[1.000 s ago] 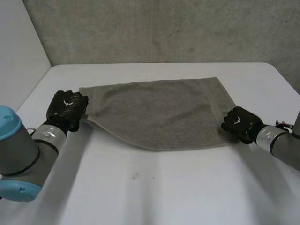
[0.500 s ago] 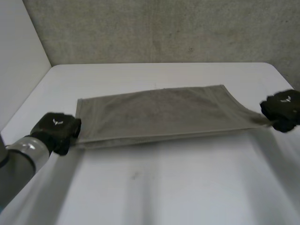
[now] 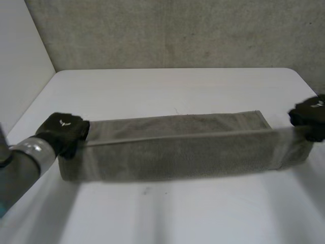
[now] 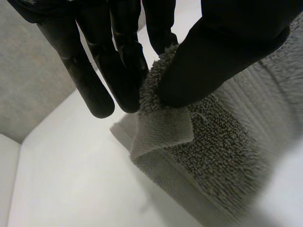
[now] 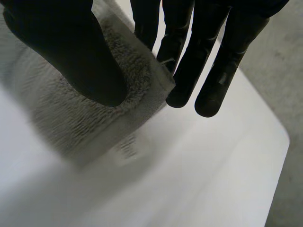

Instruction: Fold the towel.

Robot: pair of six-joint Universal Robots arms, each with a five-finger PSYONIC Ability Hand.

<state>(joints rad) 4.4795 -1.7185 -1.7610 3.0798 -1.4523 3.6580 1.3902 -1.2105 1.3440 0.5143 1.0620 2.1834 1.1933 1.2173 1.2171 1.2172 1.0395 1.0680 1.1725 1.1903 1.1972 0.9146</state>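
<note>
One towel (image 3: 172, 152), one table (image 3: 167, 86), two hands: left hand (image 3: 63, 131), right hand (image 3: 311, 114).

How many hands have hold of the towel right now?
2. The left hand pinches a corner at the towel's left end; the right hand pinches a corner at its right end, with the towel stretched between them.

Towel (image 3: 172, 147): grey cloth, showing coarse looped terry pile, matt; a flatter woven band is running along its hem by the left hand (image 4: 118, 56). Left hand and right hand (image 5: 199, 52) are reading as smooth black plastic, faint sheen. Table (image 3: 177, 86) is looking smooth, matt white. Wall (image 3: 177, 30) at 12 o'clock is showing rough, mottled concrete.
</note>
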